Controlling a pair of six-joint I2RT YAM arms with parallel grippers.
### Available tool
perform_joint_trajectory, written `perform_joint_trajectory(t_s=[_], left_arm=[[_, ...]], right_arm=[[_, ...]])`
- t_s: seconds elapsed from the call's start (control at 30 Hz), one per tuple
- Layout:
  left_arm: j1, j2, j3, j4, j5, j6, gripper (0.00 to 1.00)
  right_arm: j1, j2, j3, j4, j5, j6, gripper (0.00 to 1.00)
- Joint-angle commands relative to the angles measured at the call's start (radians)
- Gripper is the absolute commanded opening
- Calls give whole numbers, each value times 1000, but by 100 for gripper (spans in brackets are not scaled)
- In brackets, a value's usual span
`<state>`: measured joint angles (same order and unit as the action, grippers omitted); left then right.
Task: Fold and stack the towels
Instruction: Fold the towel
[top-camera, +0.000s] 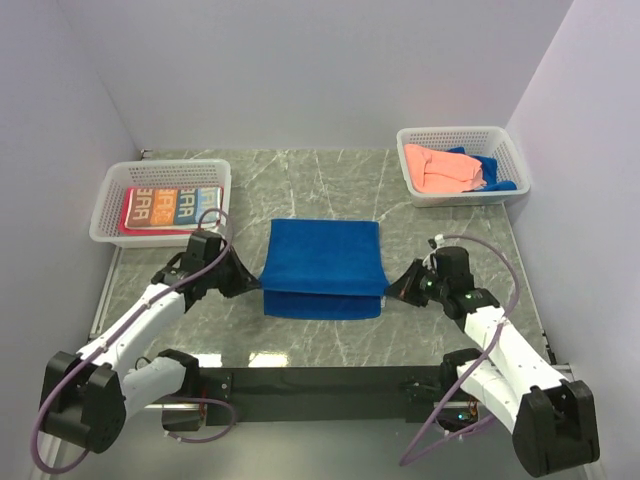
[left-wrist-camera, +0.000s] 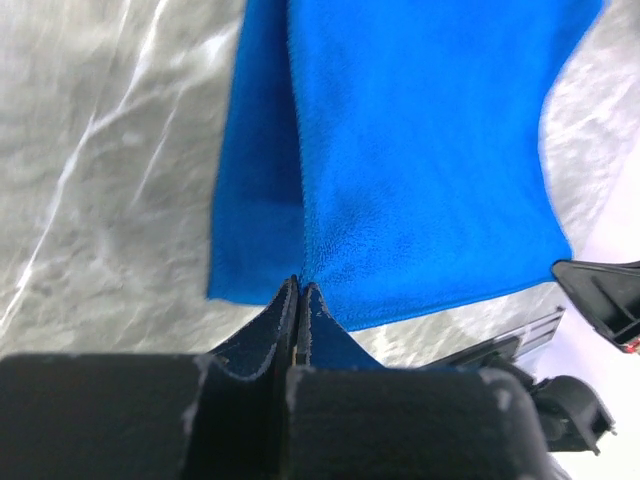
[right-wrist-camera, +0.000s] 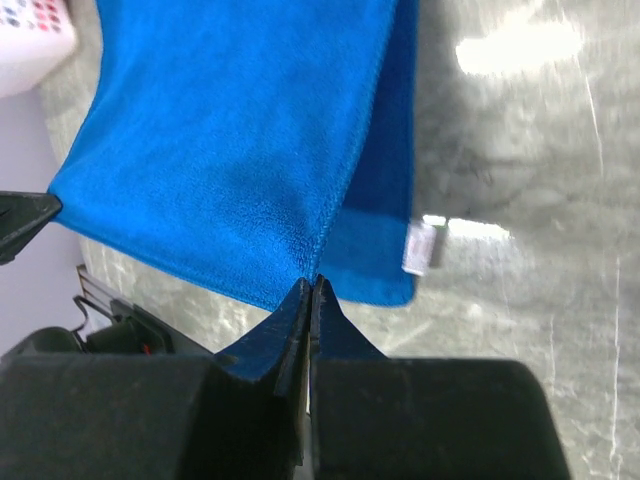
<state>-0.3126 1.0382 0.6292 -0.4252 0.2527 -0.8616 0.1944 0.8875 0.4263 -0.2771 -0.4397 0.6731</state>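
Top external: blue towel (top-camera: 325, 262) half-folded, my left gripper (top-camera: 255, 283) and right gripper (top-camera: 392, 290) pinching its near corners; far-right towels (top-camera: 445, 170) unfolded.

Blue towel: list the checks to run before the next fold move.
1. Left hand shut on a near corner of the blue towel: ok.
2. Right hand shut on the other near corner: ok.
3. Top layer square with the lower layer: not ok, the lower layer shows past its edges.
4. Whether each hand pinches one layer or both: cannot tell.
5. Printed towel lying flat in the left basket: ok.
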Motion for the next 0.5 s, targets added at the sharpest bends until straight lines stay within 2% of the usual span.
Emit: perform_joint_trajectory(t_s=[0.0, 0.3, 0.47], left_arm=[[-11, -6, -80, 11, -30, -23, 1], [-85, 114, -195, 141, -70, -63, 1], [-103, 149, -218, 146, -101, -73, 1]], right_arm=[[7, -15, -64, -16, 13, 5, 0], [17, 116, -139, 78, 39, 25, 0], [19, 148, -156, 89, 65, 22, 0]])
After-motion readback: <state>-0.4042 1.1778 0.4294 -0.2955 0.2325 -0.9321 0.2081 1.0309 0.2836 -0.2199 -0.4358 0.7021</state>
